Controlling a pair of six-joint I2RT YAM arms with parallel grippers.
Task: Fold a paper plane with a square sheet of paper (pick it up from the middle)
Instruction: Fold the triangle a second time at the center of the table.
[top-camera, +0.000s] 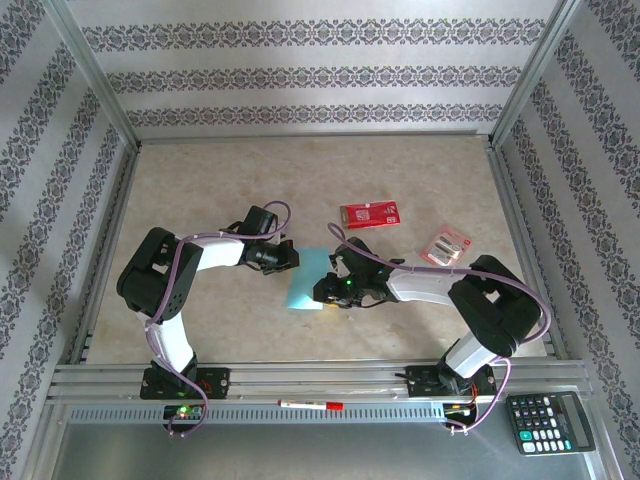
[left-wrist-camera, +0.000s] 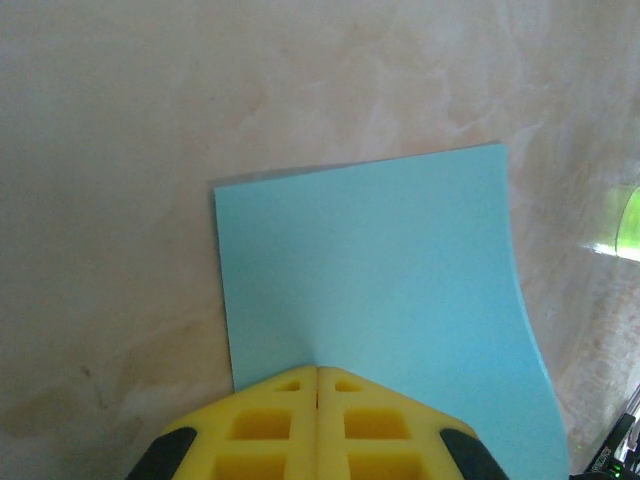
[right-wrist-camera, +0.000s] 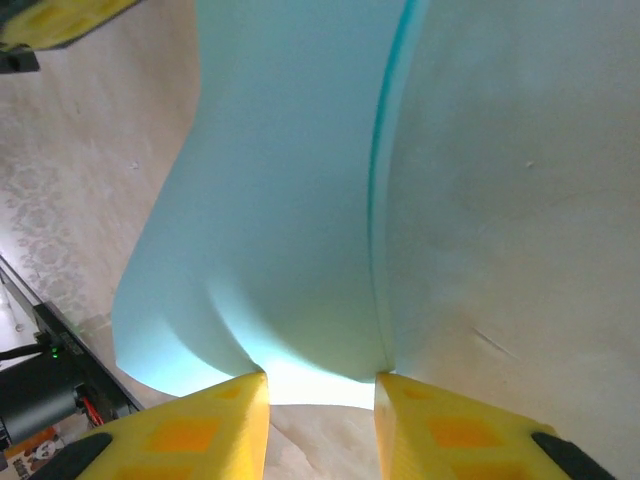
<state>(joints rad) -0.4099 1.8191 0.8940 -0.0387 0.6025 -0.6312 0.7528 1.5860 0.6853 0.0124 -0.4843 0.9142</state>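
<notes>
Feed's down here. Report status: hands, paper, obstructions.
Left hand shut, resting on the square sheet of paper. Right hand open, straddling its raised, curled edge. Red packet lies apart, behind.

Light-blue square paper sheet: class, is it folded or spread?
Folded, not spread: the light-blue paper sheet is doubled over, though one side bows up off the table.

L arm (top-camera: 172, 335), R arm (top-camera: 428, 285): white link shells, black joint housings, black bases. Mauve cable loops along each, base to wrist. Green LED (top-camera: 347, 283) lit nr R wrist. Fingers (left-wrist-camera: 270, 430) yellow, square recessed pockets, black outer corners.
</notes>
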